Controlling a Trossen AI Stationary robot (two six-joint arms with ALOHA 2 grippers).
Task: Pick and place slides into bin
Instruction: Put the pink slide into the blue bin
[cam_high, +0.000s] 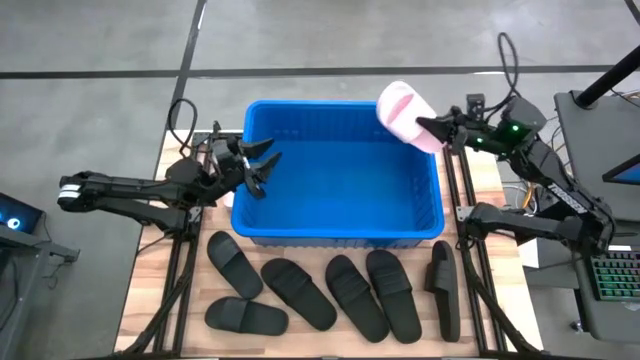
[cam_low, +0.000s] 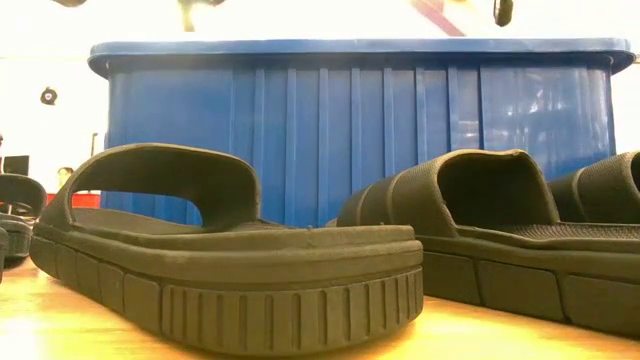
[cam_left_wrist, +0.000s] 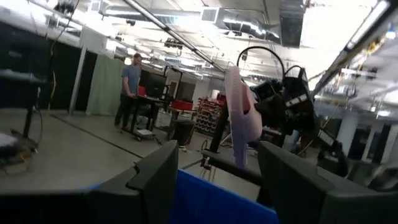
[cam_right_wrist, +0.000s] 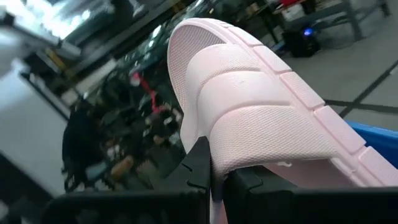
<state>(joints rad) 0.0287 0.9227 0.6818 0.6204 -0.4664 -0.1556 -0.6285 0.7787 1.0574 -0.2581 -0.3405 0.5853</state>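
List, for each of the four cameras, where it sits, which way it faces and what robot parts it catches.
High: overhead, looking straight down on the blue bin, both arms, six black slides.
Low: at tabletop height, facing the bin wall past black slides; no arm clearly shown.
Left wrist: past the open left end effector toward the room.
Right wrist: on the right end effector clamping the pink slide.
Shared: both wrist views and the high view show the pink slide.
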